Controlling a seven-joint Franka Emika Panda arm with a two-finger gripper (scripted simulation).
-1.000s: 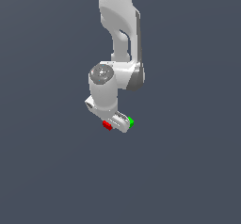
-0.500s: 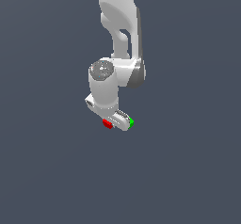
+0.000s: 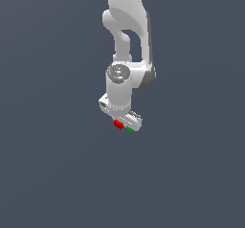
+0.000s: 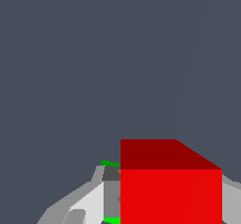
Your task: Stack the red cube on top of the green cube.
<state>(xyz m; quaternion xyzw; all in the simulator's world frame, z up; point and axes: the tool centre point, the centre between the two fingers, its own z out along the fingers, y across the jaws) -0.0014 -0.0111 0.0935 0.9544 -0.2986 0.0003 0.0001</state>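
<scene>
A smooth white gripper (image 3: 125,124) is holding 1 glossy red cube (image 3: 118,124), which is sitting between its fingers, just beside 1 green cube (image 3: 129,129), over the flat grey surface (image 3: 52,165).

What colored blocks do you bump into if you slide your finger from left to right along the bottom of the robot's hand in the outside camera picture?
Going from the exterior view's left to its right: red cube → green cube, both tucked right under the gripper.
</scene>
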